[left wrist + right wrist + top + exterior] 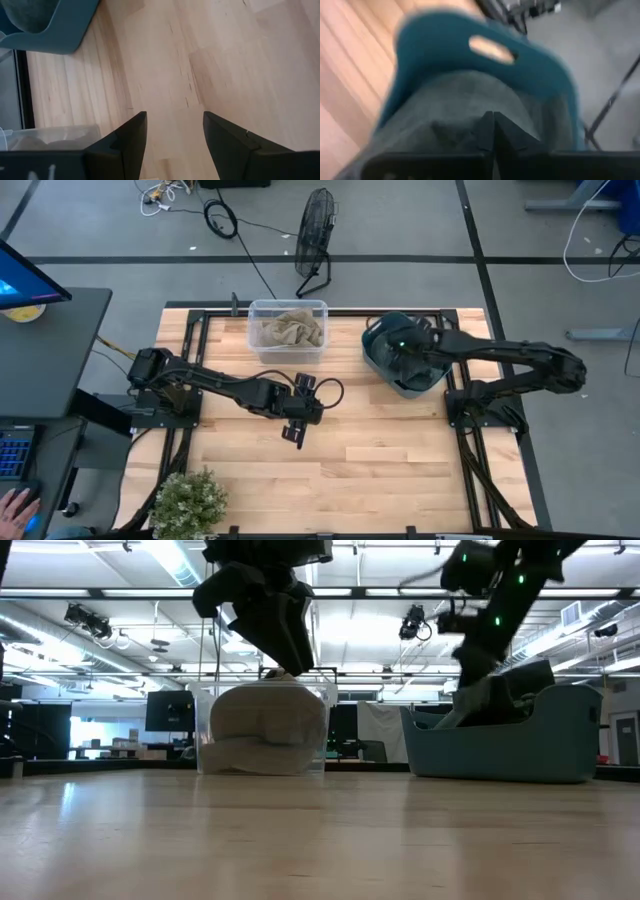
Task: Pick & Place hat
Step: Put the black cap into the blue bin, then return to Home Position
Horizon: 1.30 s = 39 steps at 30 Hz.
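A dark grey hat [445, 105] lies in a teal bin [374, 360] at the table's far right. My right gripper [493, 122] is above that bin, shut on the hat. In the low view the grey cloth [492, 700] rises above the bin's wall [520, 750] toward the right gripper [470, 675]. A clear bin [288, 307] at the far centre holds a beige hat [290, 332]. My left gripper [175, 120] hangs open over bare wood near the table's middle [297, 430], touching nothing. My right gripper pinches the grey hat's cloth [470, 112] between its two shut fingers, coming from above and pointing down into the teal bin. The fingers hide which part of the hat it has. The cloth is drawn up past the bin's rim, its lower part still inside.
A potted plant [190, 502] stands at the near left corner. The clear bin [265, 730] shows just behind my left gripper in the low view. A fan [316, 240] stands on the floor beyond the far edge. Bare wood [400, 460] spreads over the near half.
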Each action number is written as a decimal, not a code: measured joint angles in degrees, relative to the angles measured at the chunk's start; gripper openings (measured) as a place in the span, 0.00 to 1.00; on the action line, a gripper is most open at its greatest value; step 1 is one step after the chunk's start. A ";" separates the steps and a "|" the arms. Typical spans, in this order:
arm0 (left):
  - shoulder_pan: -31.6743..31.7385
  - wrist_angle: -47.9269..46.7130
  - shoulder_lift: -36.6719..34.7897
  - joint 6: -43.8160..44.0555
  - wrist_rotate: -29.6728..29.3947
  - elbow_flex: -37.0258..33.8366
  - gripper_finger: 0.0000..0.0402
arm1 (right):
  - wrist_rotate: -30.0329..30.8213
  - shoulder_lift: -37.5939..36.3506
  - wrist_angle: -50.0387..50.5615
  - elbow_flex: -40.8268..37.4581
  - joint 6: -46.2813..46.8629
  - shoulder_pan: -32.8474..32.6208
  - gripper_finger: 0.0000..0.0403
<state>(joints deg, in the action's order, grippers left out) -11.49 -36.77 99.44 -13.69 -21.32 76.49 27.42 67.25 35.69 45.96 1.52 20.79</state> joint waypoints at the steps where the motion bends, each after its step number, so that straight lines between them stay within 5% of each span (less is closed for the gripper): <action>1: 0.02 0.00 0.00 0.00 -0.02 0.00 0.49 | 0.10 0.69 -0.39 -1.05 1.09 0.42 0.02; 17: 0.02 -0.03 0.02 -0.15 -0.01 0.00 0.49 | -4.18 9.67 -4.77 -5.79 8.53 4.55 0.00; 29: -0.16 -3.47 -9.51 11.97 -3.21 0.02 0.49 | -5.06 -0.27 9.91 13.27 8.48 -2.71 0.01; 39: 1.13 -6.37 -26.68 19.42 -7.15 -0.86 0.49 | -4.51 -15.81 8.28 14.90 8.97 -15.14 0.01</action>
<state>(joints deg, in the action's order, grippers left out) -10.35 -43.14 72.76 5.73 -28.47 75.63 22.91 51.44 43.97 60.86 10.49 5.64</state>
